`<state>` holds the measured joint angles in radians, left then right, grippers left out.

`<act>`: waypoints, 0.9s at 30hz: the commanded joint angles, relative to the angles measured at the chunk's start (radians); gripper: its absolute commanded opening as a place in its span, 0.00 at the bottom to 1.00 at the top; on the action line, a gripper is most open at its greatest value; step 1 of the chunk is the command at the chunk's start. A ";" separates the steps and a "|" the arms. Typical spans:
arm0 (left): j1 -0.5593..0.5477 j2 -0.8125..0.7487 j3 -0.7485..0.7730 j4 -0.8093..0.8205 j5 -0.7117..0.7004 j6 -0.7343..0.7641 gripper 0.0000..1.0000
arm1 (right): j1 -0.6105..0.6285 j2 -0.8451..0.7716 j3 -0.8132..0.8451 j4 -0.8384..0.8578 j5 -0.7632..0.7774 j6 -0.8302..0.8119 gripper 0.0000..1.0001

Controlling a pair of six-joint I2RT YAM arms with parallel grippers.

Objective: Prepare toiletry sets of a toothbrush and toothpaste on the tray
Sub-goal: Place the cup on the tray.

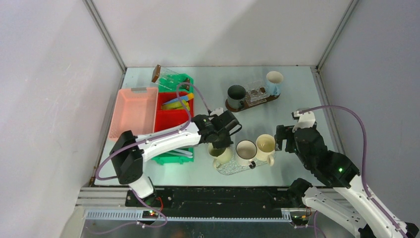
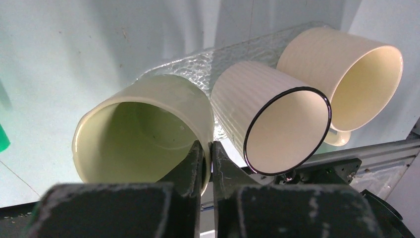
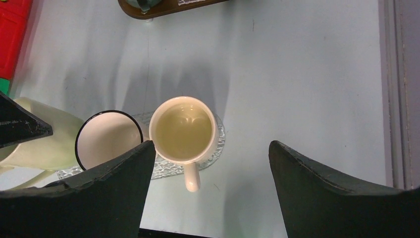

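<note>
Three mugs are in a row at the clear glass tray (image 1: 233,168): a cream mug (image 1: 220,155) held tilted at the left, a white black-rimmed mug (image 1: 245,151) in the middle, and another cream mug (image 1: 265,145) at the right. My left gripper (image 1: 219,144) is shut on the left cream mug (image 2: 143,129), one finger inside the rim and one outside. All three mugs look empty. My right gripper (image 3: 212,146) hangs open above the table, just right of the right cream mug (image 3: 183,129). Yellow and blue toothpaste tubes (image 1: 177,102) lie in the red bin. No toothbrush is clearly visible.
A pink bin (image 1: 133,111) sits left of the red bin (image 1: 171,116), with green baskets (image 1: 176,79) behind and in front of it. At the back, a brown tray (image 1: 250,102) holds a dark mug (image 1: 236,94), a clear box and a pale blue mug (image 1: 274,82).
</note>
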<state>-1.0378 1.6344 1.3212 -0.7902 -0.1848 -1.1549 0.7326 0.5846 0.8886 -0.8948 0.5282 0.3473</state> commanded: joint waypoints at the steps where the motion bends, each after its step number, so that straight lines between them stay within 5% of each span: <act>1: -0.006 -0.010 0.000 0.056 0.055 -0.041 0.13 | 0.002 -0.015 -0.013 0.049 0.011 -0.011 0.88; 11: -0.008 0.021 -0.005 0.083 0.107 -0.016 0.28 | 0.002 -0.014 -0.019 0.054 0.009 -0.012 0.88; 27: 0.006 -0.131 0.052 -0.081 -0.056 0.077 0.42 | 0.003 -0.011 -0.019 0.050 0.019 -0.013 0.88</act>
<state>-1.0420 1.5993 1.3312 -0.8036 -0.1646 -1.1328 0.7326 0.5747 0.8680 -0.8787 0.5282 0.3458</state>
